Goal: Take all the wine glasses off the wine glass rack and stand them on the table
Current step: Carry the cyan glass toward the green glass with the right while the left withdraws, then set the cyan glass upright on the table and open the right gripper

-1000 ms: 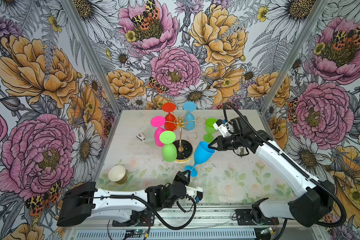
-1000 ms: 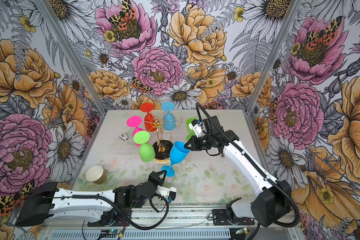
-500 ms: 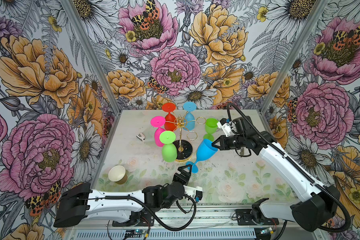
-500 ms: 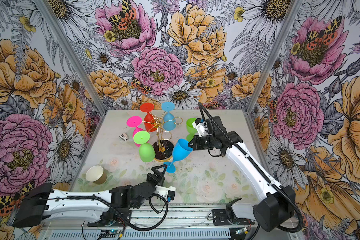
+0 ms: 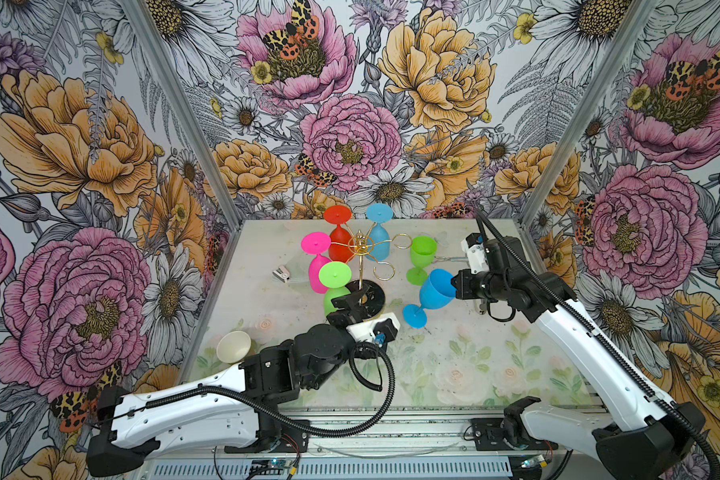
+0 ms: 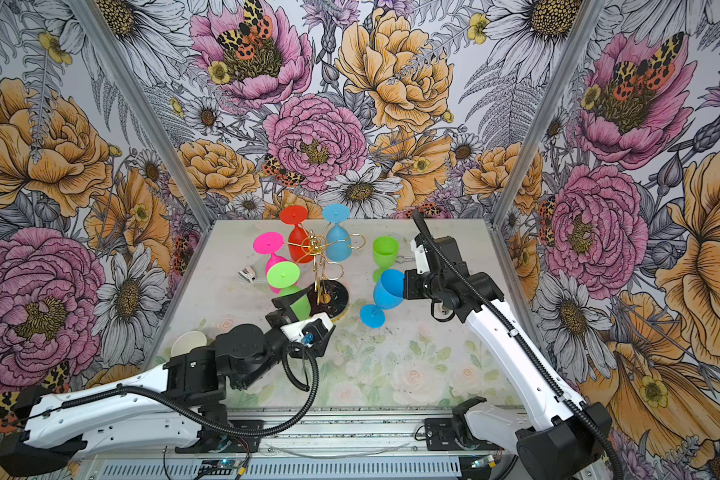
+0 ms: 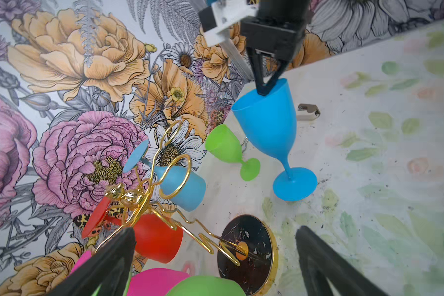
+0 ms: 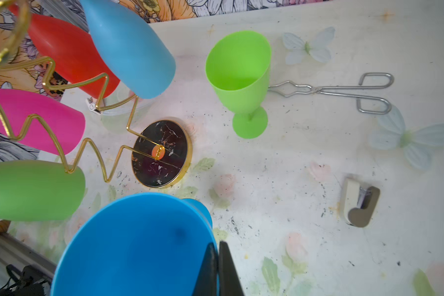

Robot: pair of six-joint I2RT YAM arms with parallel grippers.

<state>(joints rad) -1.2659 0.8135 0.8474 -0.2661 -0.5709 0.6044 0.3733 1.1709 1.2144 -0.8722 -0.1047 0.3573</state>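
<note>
Top views, wine glass: the blue wine glass point(image 5: 435, 291) is off the wine glass rack point(image 5: 360, 249). It is tilted and sits between the rack and the right arm in both top views.
Top views, right pincer: the right pincer point(image 5: 457, 281) pinches the bowl's rim.
Top views, left pincer: the left pincer point(image 5: 352, 305) is spread wide and empty, raised in front of the rack.
Top views, change: a second ago the left pincer was closed at the blue foot. It has since let go and risen straight up, and the right arm has carried the glass farther from the rack.
Left wrist, glass: the blue foot is low over the tabletop point(image 7: 369, 179), near the rack base but apart from it. Whether it touches the tabletop cannot be told.
Left wrist, pincer: its black fingers point(image 7: 108, 261) stand far apart with nothing gripped.
Right wrist, grip: the fingers point(image 8: 230, 274) are pressed together on the blue rim, one inside the bowl and one outside.
Right wrist, surroundings: a green wine glass point(image 8: 241, 77) stands upright nearby, and four hanging glasses point(image 8: 128, 48) are on the rack.
Meaning for the task: the right arm alone now carries the glass. This glass looks removed, and what is left is likely to stand it on its foot and let go.
</note>
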